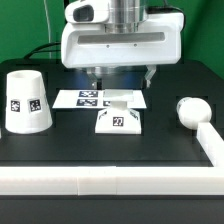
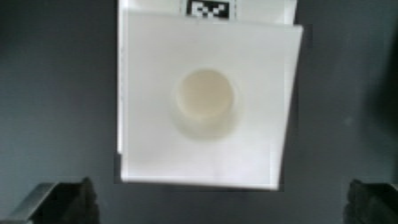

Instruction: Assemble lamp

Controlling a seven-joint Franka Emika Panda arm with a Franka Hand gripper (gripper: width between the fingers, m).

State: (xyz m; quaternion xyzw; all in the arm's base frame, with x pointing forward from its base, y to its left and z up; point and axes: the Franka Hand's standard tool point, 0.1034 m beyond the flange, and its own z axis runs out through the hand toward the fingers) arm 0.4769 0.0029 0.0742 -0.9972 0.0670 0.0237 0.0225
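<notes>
— White plastic everywhere, so quick question. Nearest is the front rail (image 1: 110,182), then on the black table (image 1: 60,150) there's the bulb (image 1: 190,110) lying at the exterior view's right, the square stepped base (image 1: 120,121) in the middle and the shade (image 1: 25,100) upright at the exterior view's left. Which one first, and how would you grab it?

— Base, I reckon. It sits flat just in front of the marker board (image 1: 100,98), and the gripper (image 1: 123,74) hangs over it with jaws spread wide, nothing in them. Wrist view has the fingertips (image 2: 63,200) set wider than the base, socket (image 2: 205,98) facing up. Looks light and rigid but probably slick, so I'd pinch the two flat side walls low down. The hollow shade seems the one to go gentle on.
</notes>
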